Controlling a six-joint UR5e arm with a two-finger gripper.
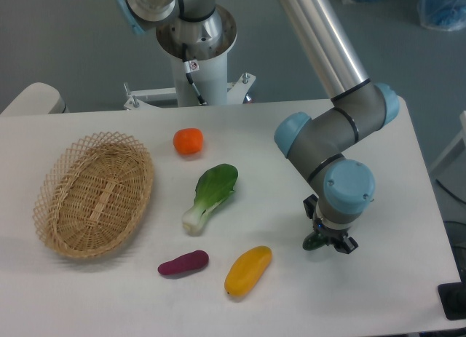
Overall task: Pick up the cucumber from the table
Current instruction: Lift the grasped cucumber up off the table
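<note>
Well, going from the left of the frame, the wicker basket (pixel 95 193), the orange fruit (pixel 188 141), the bok choy (pixel 212 194), the purple piece (pixel 183 263) and the yellow fruit (pixel 247 270) all lie untouched on the table (pixel 109 300), none of them part of this job. Over at the lower right the gripper (pixel 326 242) hangs low under the arm's blue-capped wrist (pixel 348 192), right down on the cucumber (pixel 314 242), of which only a small dark green end peeks out. To my eye the reach looks done and the lift is left; the cucumber seems to sit on the tabletop, not raised. The claw has closed on it, though the wrist hides most of the vegetable.
</note>
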